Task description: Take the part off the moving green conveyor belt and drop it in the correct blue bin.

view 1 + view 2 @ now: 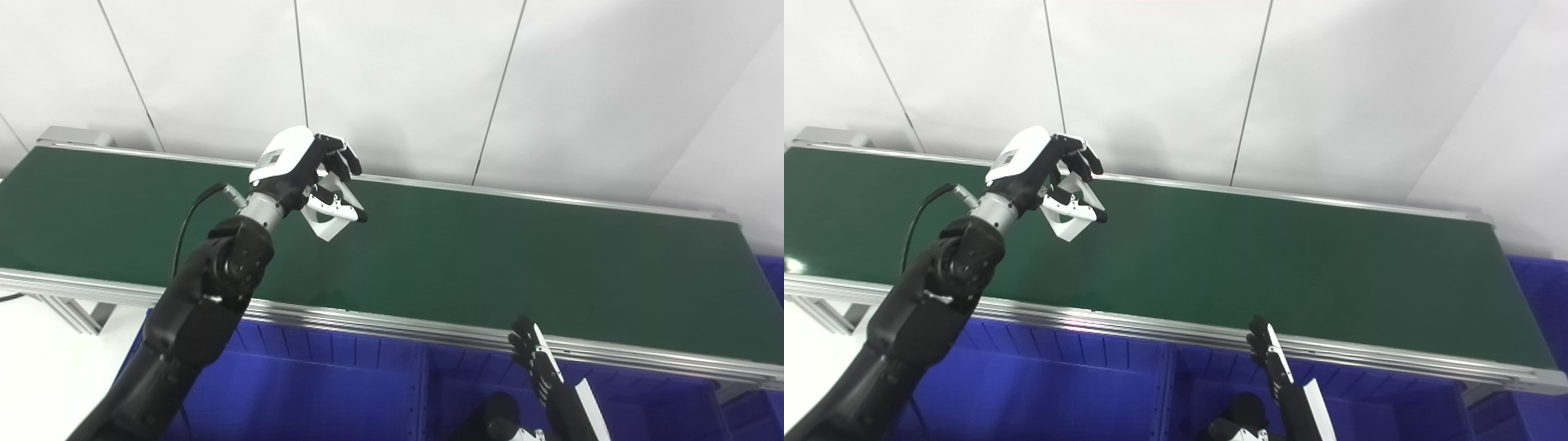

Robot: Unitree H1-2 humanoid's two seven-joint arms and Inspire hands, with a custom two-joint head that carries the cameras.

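The green conveyor belt (490, 257) runs across the middle of the picture, from the upper left down to the right. It has a shiny metal rail (392, 327) along its near edge. Behind it is a white wall (398, 79) with thin dark lines.

The left hand (303, 174) is up over the left part of the belt. Its arm comes in from the bottom left corner. The hand is black with a white back. Its fingers (343, 156) curl down from above and its thumb (337, 208) comes in from below. Between them it holds the part (331, 225). The part is a small white piece, thin and bent, with a pointed corner hanging down under the hand. The part is lifted off the belt and looks clear of the green surface.

The right hand (533, 355) is low in the picture, right of the middle. It sits in front of the metal rail. Its fingers point up and lie close side by side, and it holds nothing.

Below the belt, along the bottom of the picture, are the blue bins (318, 386). A blue wall (422, 392) stands between the bin at lower left and the one beside it. A bit more blue shows at the far right edge (1537, 275), past the end of the belt.
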